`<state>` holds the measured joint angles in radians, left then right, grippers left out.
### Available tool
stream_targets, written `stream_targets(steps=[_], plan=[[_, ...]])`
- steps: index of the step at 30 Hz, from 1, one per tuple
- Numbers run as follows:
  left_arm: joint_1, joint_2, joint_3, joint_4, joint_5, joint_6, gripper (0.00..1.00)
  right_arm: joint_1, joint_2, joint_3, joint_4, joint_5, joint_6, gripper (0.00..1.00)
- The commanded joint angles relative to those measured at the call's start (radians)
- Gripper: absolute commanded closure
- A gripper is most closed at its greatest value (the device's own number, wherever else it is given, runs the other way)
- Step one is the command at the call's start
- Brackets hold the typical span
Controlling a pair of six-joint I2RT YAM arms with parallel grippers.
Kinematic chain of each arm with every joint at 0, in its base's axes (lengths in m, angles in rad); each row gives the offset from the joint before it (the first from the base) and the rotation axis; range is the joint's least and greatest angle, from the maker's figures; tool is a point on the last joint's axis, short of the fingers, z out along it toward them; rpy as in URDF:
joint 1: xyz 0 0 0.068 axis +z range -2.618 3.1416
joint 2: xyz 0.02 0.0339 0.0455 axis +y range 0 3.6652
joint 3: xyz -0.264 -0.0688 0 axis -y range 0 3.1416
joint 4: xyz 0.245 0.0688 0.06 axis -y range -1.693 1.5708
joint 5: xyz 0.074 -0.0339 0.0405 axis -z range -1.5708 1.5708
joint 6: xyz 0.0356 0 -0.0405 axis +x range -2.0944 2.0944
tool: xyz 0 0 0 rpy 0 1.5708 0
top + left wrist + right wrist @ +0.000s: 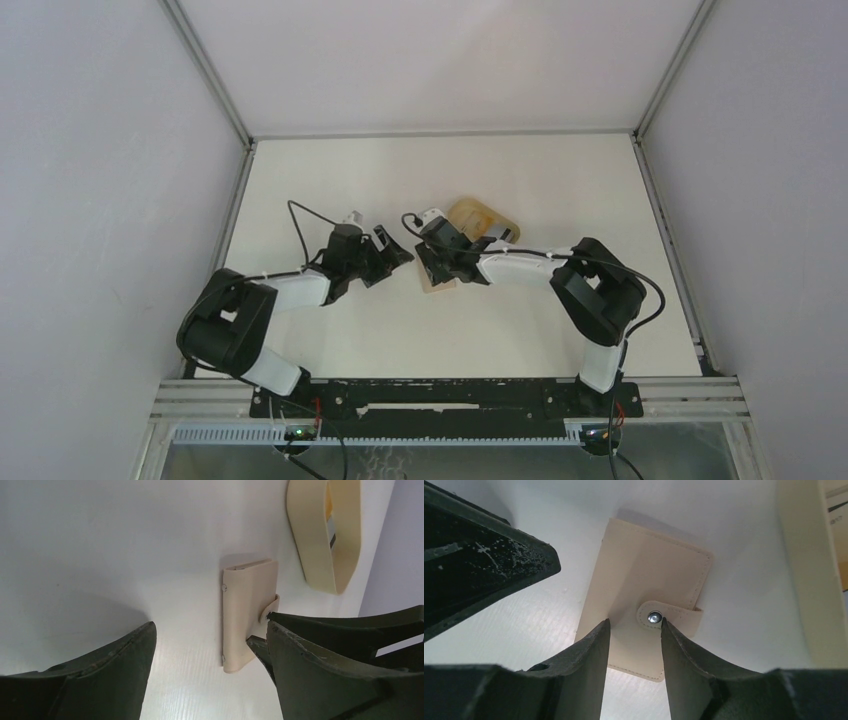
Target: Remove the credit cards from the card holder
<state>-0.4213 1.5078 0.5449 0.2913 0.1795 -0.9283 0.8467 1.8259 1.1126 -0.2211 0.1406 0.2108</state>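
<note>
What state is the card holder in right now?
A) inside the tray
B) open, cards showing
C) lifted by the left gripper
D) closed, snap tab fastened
D: the card holder lies folded shut, its snap tab buttoned over the front cover.

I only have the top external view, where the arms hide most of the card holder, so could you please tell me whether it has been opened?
Observer: Not yet. The right wrist view shows the card holder lying shut, its snap tab fastened.
Operator: Thank you. Is the right end effector gripping it?
Observer: No. The right end effector is open close over the card holder, right beside the snap tab, with nothing between its fingers.
Operator: And the left one, please?
Observer: The left end effector is open wide and empty, with the card holder lying ahead of it.
</note>
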Motion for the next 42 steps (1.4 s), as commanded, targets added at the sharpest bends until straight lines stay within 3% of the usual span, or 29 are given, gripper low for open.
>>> stream_targets(steps=[1,11,42], plan=[[-0.019,0.029,0.053,0.041,-0.008,0.0,0.15,0.011,0.014,0.002,0.035,0.124,-0.006,0.49],[-0.028,0.048,0.068,0.035,-0.012,-0.003,0.16,0.01,-0.018,-0.022,0.099,0.167,-0.009,0.49],[-0.037,0.076,0.116,0.016,0.007,-0.01,0.16,-0.046,-0.106,-0.108,0.27,0.109,-0.025,0.49]])
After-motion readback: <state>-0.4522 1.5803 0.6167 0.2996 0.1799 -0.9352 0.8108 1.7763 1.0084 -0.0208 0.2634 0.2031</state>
